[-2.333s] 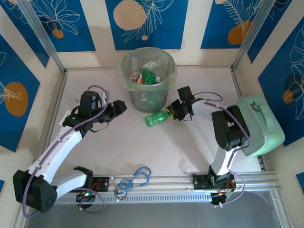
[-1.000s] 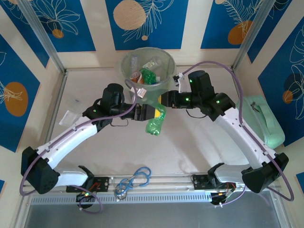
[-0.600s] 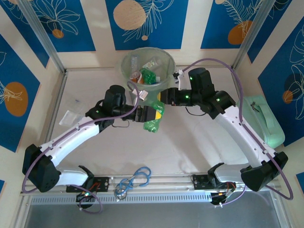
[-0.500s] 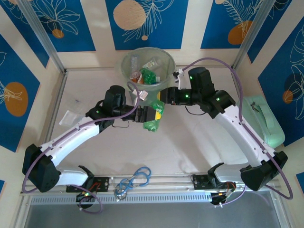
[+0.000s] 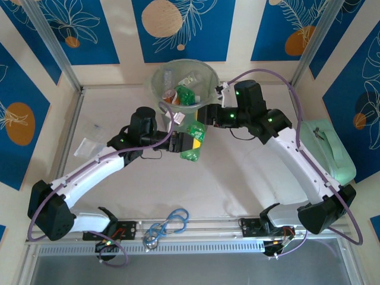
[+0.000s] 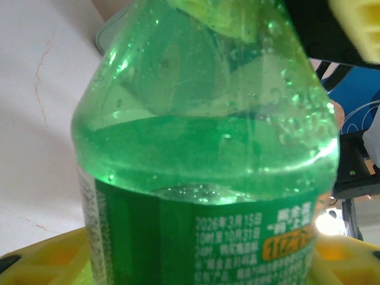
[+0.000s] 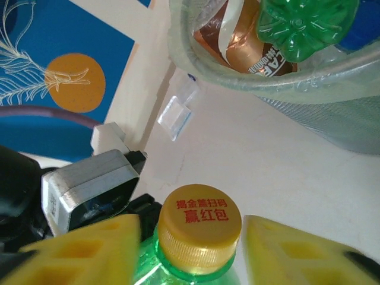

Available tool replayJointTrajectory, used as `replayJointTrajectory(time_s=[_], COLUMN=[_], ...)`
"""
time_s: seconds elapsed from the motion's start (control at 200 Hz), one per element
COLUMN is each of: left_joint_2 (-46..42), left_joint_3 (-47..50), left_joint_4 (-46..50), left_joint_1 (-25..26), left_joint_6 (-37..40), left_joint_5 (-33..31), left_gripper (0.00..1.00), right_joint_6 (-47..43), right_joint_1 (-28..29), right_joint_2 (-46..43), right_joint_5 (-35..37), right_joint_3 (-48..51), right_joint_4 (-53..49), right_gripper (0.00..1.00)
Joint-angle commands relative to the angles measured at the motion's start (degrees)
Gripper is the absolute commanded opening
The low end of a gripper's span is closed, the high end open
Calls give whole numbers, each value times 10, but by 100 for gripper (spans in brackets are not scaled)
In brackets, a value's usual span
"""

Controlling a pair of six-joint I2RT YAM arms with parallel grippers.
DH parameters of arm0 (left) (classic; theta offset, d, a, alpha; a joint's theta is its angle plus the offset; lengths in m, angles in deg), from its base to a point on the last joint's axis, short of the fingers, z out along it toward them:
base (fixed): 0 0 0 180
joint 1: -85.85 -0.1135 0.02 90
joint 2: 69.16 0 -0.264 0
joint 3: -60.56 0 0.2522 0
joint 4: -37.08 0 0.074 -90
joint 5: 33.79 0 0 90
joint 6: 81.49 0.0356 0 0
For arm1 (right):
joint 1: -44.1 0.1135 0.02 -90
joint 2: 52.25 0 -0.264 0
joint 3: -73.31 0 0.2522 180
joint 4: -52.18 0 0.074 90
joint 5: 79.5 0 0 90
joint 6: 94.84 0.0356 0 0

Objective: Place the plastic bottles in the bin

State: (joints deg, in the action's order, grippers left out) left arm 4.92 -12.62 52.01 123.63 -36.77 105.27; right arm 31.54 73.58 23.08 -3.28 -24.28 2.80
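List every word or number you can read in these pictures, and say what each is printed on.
"揭金盖扫码 赢红包": red print on the yellow cap of the green bottle.
"2026年3月15日": white date on that bottle's label. The line beneath and the digits in the orange box are too blurred to read.
"CA...": white letters on the brown can in the bin. The rest is unreadable.

The left arm and the right arm are wearing white shells between black joint housings, with small green lights glowing near the wrists. A purple cable is running along each arm. The fingers are showing as yellow moulded plastic.
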Motion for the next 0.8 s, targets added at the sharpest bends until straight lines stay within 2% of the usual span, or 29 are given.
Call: replayJointTrajectory(time_s=[0.0, 0.06, 0.12, 0.235, 0.31, 0.37, 0.605, 0.795], left_joint_2=[-11, -13, -18, -29, -27, -21, -8, -3], left_joint_3=[8, 7, 12, 41, 37, 21, -3, -11], left_joint_4=[-33, -40, -65, -236, -304, -324, -366, -398], left_joint_1=[-1, -7, -19, -39, -40, -40, -41, -40], left_joint_6=[-19, -36, -76, -209, -258, -275, -318, -345], left_joint_5=[-22, -50, -80, -109, -128, -130, -118, -111], left_gripper=[57, 57, 57, 57, 58, 58, 58, 58], right_joint_6=[6, 13, 20, 17, 14, -2, -45, -56], right_joint_1=[-5, -12, -21, -27, -20, -2, 74, 83], right_joint_2=[-15, -37, -66, -105, -104, -98, -81, -55], right_joint_5=[25, 50, 54, 15, -29, -41, -10, -7], right_joint_3=[-25, -19, -1, 32, 39, 39, 34, 14], right_joint_4=[-2, -2, 16, 51, 56, 45, 30, 31], right_gripper=[75, 84, 90, 96, 97, 98, 99, 99])
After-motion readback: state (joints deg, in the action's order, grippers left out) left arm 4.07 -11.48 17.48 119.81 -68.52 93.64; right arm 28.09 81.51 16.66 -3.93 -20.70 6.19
